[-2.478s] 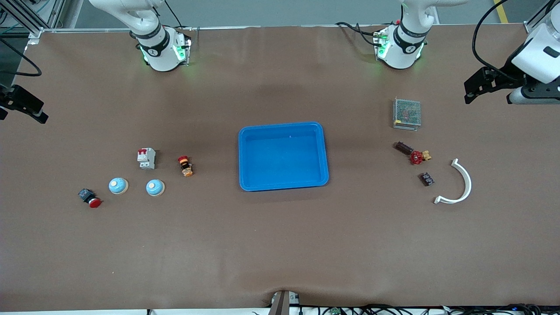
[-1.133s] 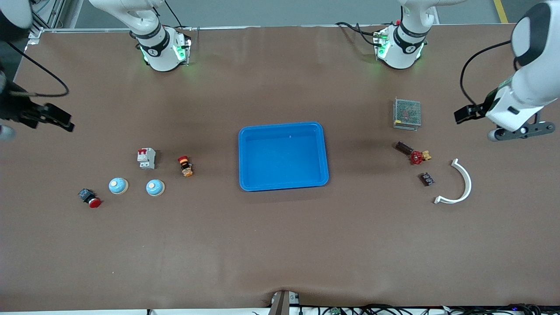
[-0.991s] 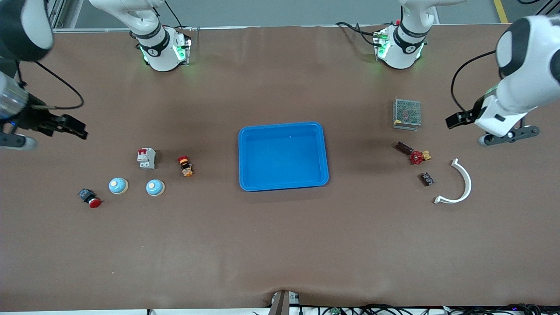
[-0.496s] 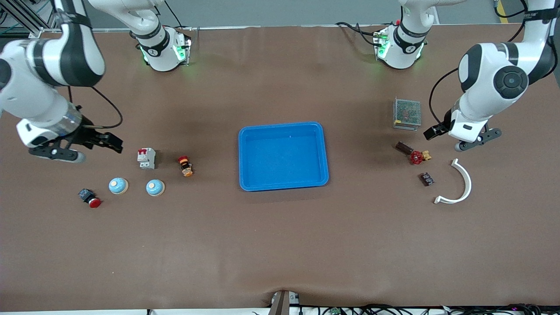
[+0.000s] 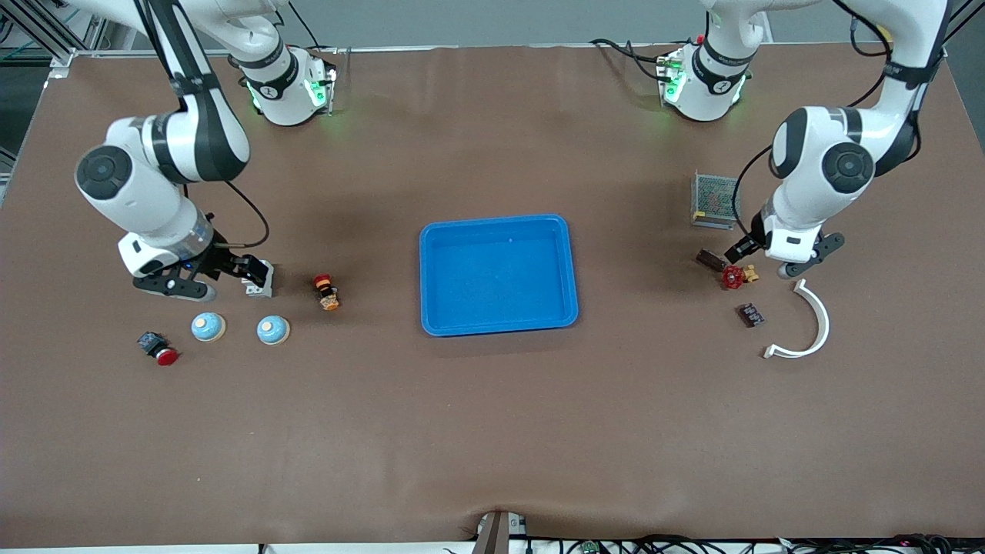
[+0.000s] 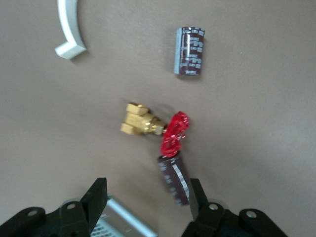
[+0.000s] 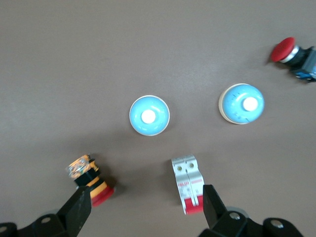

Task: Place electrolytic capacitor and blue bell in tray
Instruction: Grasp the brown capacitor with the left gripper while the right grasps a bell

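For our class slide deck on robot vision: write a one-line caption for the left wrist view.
Left claw, open, above two electrolytic capacitors, a red-knobbed brass valve and a white curved piece.

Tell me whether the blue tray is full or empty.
Empty. The front view shows only bare blue floor inside the tray; the two blue bells and both capacitors lie on the table outside it.
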